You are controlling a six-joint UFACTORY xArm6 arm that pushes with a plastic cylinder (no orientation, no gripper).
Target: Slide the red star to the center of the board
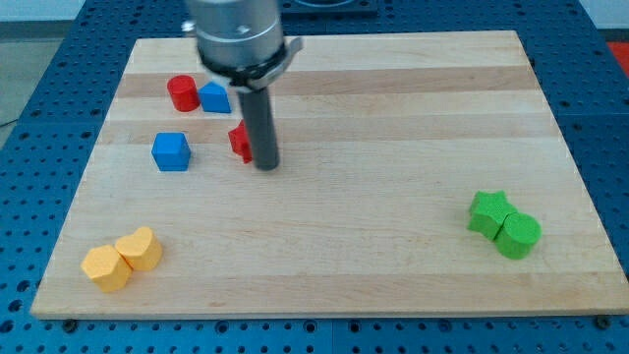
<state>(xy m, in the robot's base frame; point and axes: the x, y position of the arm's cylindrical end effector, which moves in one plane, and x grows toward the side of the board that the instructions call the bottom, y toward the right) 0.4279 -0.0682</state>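
The red star lies on the wooden board, left of the board's middle, partly hidden behind my rod. My tip rests on the board right against the star's right side, a little below it. A red round block and a blue block sit touching each other toward the view's top left. A blue cube lies to the left of the star.
A green star and a green round block touch at the view's right. Two yellow-orange blocks touch at the bottom left. The board ends in a blue perforated table.
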